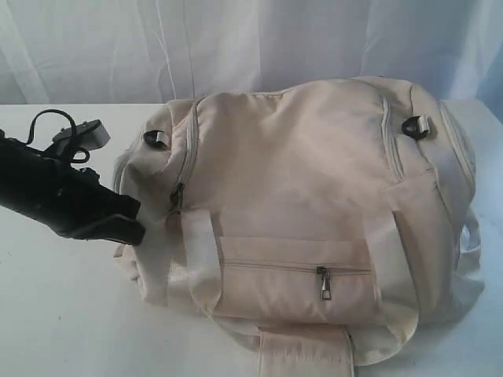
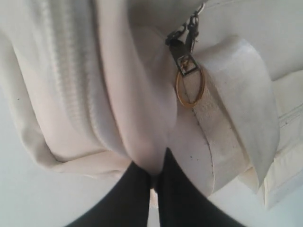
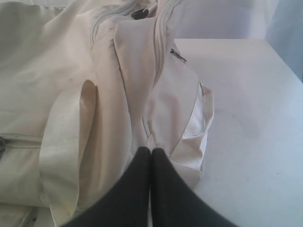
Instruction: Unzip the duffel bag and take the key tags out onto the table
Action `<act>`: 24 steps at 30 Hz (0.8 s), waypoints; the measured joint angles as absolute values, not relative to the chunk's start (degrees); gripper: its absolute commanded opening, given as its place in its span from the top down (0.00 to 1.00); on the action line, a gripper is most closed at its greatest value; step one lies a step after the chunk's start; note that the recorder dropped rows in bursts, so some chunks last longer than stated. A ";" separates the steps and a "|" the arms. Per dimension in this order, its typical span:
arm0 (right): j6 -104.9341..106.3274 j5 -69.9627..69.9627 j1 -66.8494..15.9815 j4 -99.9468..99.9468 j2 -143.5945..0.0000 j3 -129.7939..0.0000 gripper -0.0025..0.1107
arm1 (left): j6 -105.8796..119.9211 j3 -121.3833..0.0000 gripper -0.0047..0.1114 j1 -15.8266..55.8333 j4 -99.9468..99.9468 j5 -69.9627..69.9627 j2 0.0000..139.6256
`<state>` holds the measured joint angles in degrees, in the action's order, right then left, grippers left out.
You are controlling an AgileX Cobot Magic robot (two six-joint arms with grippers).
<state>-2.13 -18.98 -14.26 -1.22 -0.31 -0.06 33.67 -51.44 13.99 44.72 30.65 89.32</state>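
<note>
Well, my left gripper (image 2: 155,176) pinches a fold at the end of the big cream fabric duffel bag (image 1: 299,165), lying zipped on the plain white table (image 1: 63,314), contents hidden. My right gripper (image 3: 151,152), fingers together and empty, sits at its other end.

**A:** How is the left arm placed?

**B:** The left arm (image 1: 55,188) reaches in low and slanting from the left, black, with a cable looped above its wrist. The left gripper (image 2: 154,182) has its fingers nearly together, pinching a fold of the duffel bag (image 2: 142,118).

**A:** And the right one?

**B:** The right gripper (image 3: 151,152) points forward, its two dark fingers (image 3: 135,189) pressed flat against each other, tips touching.
</note>
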 measured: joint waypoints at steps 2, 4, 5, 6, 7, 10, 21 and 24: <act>-2.13 -18.84 -14.26 -1.22 -0.31 -0.06 0.98 | 31.44 -51.45 0.96 13.99 42.10 32.33 88.13; -2.13 -18.76 -14.26 -1.22 -0.31 -0.06 0.98 | 28.91 -51.45 0.96 13.99 39.66 33.82 86.99; -2.13 -18.76 -14.26 -1.22 -0.31 -0.06 0.98 | 27.69 -51.45 0.96 13.99 38.22 34.53 86.33; -2.13 -18.76 -14.26 -1.22 -0.31 -0.06 0.98 | 26.45 -51.45 0.96 13.99 36.76 35.24 85.61; -2.13 -18.47 -14.26 -1.22 -0.31 -0.06 0.98 | 24.96 -51.45 0.96 13.99 35.06 35.98 84.80; -2.13 -17.26 -14.26 -1.22 -0.31 -0.06 0.98 | 20.28 -51.17 0.96 14.01 29.77 37.47 81.83; -2.02 -10.48 -14.26 -1.22 -0.31 -0.06 0.98 | 16.55 -45.05 0.96 14.01 23.81 36.28 75.93; -2.67 -6.84 -14.26 -2.28 -0.31 -0.06 0.98 | 16.55 -44.75 0.96 14.01 23.92 35.80 75.93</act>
